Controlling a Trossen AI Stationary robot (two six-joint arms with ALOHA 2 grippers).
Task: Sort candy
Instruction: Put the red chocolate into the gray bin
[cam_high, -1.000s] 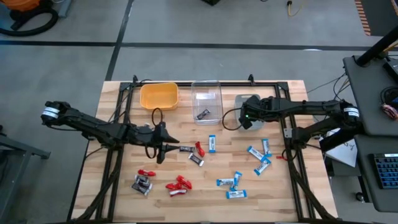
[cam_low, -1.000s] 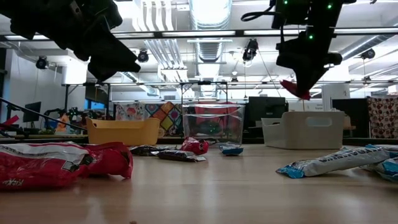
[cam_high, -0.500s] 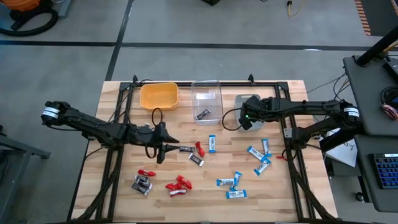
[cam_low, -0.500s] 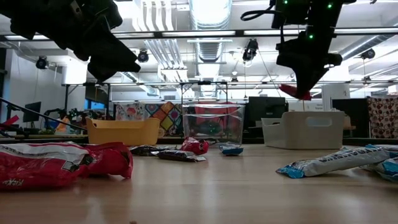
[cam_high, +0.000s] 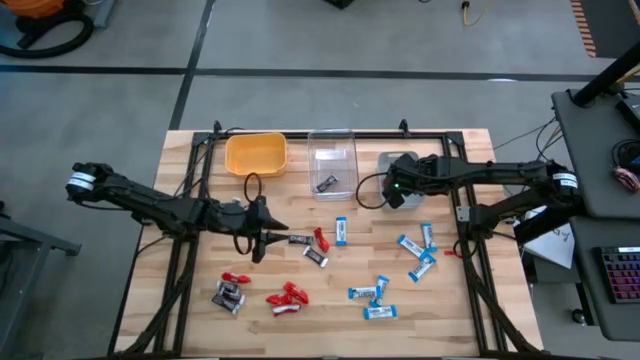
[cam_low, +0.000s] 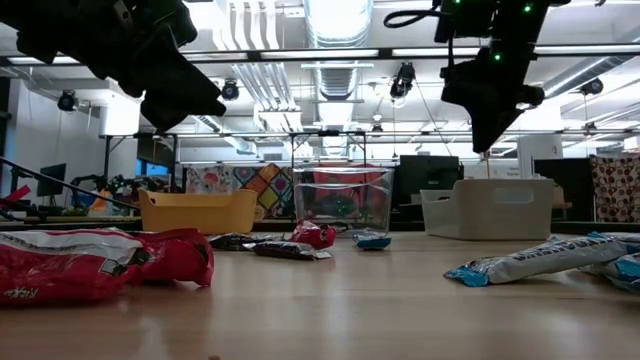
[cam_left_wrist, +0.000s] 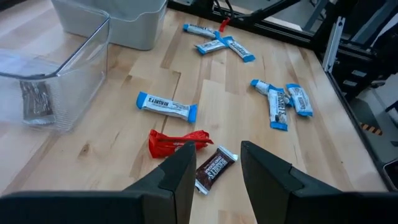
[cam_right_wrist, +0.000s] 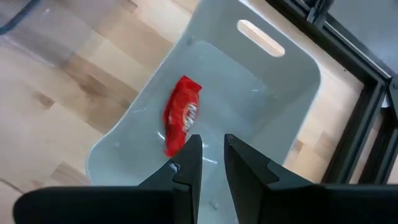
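Above the pale grey plastic bin (cam_right_wrist: 261, 93) at the table's back right, hovering with fingers parted and holding nothing: right gripper (cam_right_wrist: 208, 158). Lying loose inside that bin: one bright red wrapped candy (cam_right_wrist: 181, 121). Over the table's middle left, hanging released above a dark brown silver-ended candy (cam_left_wrist: 212, 169), beside a red wrapped candy (cam_left_wrist: 175, 141): left gripper (cam_left_wrist: 214, 168). Resting scattered on the wooden table (cam_high: 460, 300): blue-and-white wrapped candies (cam_high: 415, 250).

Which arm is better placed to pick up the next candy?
Left. The left gripper hovers open over a dark brown candy; the right gripper hangs over the grey bin.
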